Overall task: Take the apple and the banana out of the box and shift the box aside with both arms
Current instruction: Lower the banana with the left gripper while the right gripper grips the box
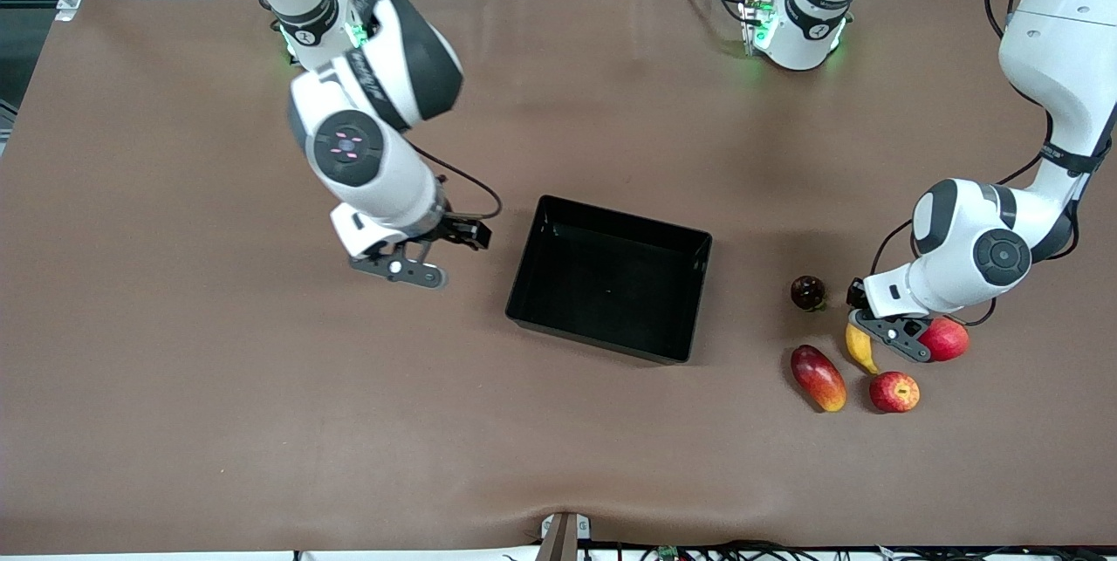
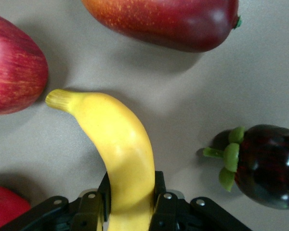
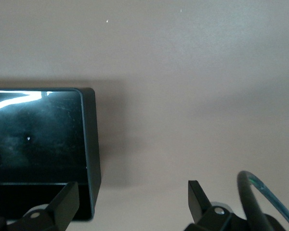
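Note:
My left gripper (image 1: pixel 883 331) (image 2: pixel 131 190) is shut on the yellow banana (image 1: pixel 860 348) (image 2: pixel 118 144) near its thick end, low among the fruits. The banana's tip points at the red apple (image 1: pixel 894 392) (image 2: pixel 12 62). I cannot tell whether the banana is off the table. The black box (image 1: pixel 611 277) (image 3: pixel 91 144) stands empty at mid-table. My right gripper (image 1: pixel 432 251) (image 3: pixel 132 197) hangs open over the table beside the box's end toward the right arm. In the right wrist view, the box's corner wall shows between its fingers.
A red-and-yellow mango (image 1: pixel 818 378) (image 2: pixel 168 19) lies beside the apple. A dark maroon fruit (image 1: pixel 808 292) (image 2: pixel 265 163) sits farther from the front camera. Another red fruit (image 1: pixel 947 338) (image 2: pixel 5 207) lies partly under the left hand. Brown table (image 1: pixel 218 421) surrounds everything.

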Motion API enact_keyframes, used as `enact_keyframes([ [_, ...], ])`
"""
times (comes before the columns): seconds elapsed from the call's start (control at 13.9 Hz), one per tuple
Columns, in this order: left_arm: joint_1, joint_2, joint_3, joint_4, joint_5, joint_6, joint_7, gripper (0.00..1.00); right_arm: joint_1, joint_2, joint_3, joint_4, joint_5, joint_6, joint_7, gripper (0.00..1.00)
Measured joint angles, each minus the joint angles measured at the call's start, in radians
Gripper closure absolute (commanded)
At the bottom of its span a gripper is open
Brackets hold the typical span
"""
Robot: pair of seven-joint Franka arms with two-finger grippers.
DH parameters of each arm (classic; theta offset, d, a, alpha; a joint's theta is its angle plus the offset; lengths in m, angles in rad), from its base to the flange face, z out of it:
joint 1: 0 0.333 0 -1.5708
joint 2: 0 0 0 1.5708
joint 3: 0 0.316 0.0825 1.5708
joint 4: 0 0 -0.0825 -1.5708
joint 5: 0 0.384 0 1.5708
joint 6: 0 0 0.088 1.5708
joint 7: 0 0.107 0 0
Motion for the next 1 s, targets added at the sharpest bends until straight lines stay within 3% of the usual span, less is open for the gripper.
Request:
enact_keyframes([
  [0.14, 0.000, 0.016, 0.000, 0.000, 0.000, 0.024, 0.000, 1.00, 0.008, 0.025, -0.001, 0.000, -0.001, 0.014, 0.045, 0.00],
  [0.22, 0.000, 0.024, 0.000, 0.000, 0.000, 0.043, 0.000, 0.68, 0.014, 0.039, -0.001, 0.000, -0.001, 0.028, 0.054, 0.00],
  [0.29, 0.000, 0.026, 0.000, 0.000, 0.000, 0.051, 0.000, 0.18, 0.020, 0.051, -0.001, -0.001, -0.001, 0.049, 0.063, 0.00],
  [0.36, 0.000, 0.026, 0.000, 0.001, 0.000, 0.052, 0.000, 0.00, 0.026, 0.063, -0.001, -0.002, -0.001, 0.072, 0.076, 0.00],
  [0.65, 0.000, 0.029, -0.008, 0.030, -0.001, 0.034, -0.075, 0.00, 0.082, 0.128, 0.000, -0.014, -0.001, 0.197, 0.180, 0.00],
  [0.79, 0.001, 0.013, -0.048, 0.068, -0.001, -0.032, -0.184, 0.00, 0.119, 0.167, -0.001, -0.019, -0.002, 0.234, 0.214, 0.00],
  [1.0, -0.002, -0.045, -0.155, 0.154, -0.001, -0.224, -0.392, 0.00, 0.142, 0.203, -0.001, -0.020, -0.002, 0.267, 0.228, 0.54],
])
